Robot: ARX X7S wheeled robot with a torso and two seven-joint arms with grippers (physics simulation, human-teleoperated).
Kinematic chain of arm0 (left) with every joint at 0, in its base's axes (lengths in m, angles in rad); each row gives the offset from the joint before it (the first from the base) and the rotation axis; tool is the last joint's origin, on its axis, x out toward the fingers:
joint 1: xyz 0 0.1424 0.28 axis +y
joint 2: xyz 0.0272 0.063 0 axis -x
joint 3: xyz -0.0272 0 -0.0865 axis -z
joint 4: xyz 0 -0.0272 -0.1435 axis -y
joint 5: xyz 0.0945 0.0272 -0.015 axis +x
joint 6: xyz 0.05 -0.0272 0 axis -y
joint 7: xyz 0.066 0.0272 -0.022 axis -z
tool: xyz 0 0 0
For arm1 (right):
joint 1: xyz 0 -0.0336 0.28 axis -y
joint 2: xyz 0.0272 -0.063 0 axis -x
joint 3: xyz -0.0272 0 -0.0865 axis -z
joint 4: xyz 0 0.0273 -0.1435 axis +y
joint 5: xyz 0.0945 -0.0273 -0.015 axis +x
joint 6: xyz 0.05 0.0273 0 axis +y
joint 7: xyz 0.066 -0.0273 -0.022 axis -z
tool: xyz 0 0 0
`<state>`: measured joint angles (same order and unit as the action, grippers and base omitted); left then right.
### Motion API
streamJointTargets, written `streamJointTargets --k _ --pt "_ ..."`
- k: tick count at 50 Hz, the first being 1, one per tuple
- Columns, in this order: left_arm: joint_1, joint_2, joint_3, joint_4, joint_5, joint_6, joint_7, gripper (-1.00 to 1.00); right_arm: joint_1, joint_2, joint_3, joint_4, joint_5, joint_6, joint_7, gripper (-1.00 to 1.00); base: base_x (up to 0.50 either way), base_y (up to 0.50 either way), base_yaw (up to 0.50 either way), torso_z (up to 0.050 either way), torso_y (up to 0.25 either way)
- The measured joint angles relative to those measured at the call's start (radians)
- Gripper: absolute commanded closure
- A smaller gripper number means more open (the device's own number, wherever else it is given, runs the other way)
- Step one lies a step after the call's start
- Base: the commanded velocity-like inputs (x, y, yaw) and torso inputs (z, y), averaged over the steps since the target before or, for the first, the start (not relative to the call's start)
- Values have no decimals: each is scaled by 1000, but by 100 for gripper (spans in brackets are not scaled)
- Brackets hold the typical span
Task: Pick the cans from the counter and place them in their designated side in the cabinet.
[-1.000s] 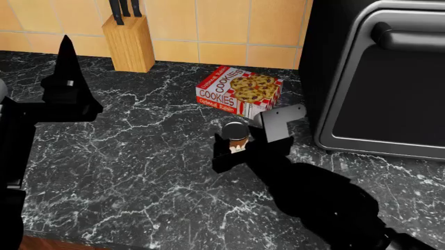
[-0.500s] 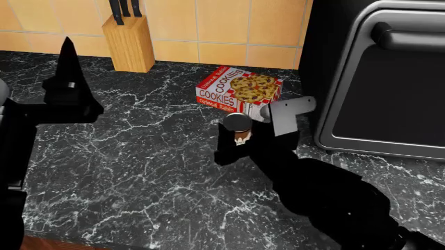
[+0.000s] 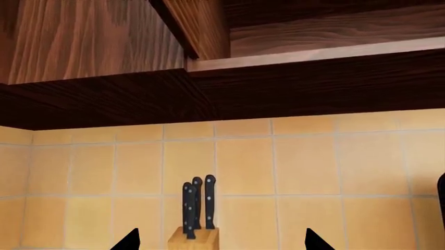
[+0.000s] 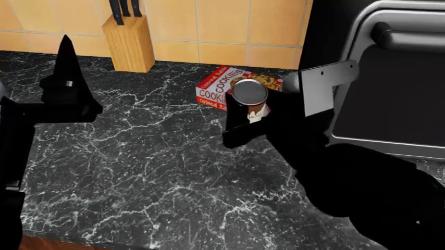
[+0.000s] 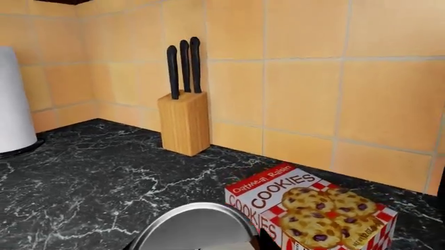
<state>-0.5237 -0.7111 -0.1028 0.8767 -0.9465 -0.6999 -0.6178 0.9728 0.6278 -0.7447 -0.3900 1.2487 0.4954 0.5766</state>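
Head looks down; all share knife block (image 4: 128,42).

The far wall (image 4: 230,26) was clad in square orange-tan tiles with pale grout. Against it, on the black marble bench (image 4: 139,166) veined in white, stood a wooden knife block (image 4: 128,41) holding three black-handled knives. To the right sat a dark oven (image 4: 389,78) with a grey door frame and a bar handle. Dark wooden cabinets (image 3: 104,47) hung above the tiles, one compartment open. A white cylinder (image 5: 14,104) stood further left on the bench. The light was even and soft.
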Motion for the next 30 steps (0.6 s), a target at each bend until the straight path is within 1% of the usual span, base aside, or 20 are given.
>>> streamJointTargets --k 8,24,30 --pt "-1 -1 0 2 -4 2 -3 -100 44 34 31 -76 45 21 42 100 3 -19 0 0 0" --pt "-22 -9 2 11 -30 -8 -21 -100 135 80 94 -189 131 38 87 100 -11 -320 0 0 1" --pt "-37 -12 7 14 -42 -15 -28 -100 165 89 123 -213 149 27 82 100 9 -64 0 0 0"
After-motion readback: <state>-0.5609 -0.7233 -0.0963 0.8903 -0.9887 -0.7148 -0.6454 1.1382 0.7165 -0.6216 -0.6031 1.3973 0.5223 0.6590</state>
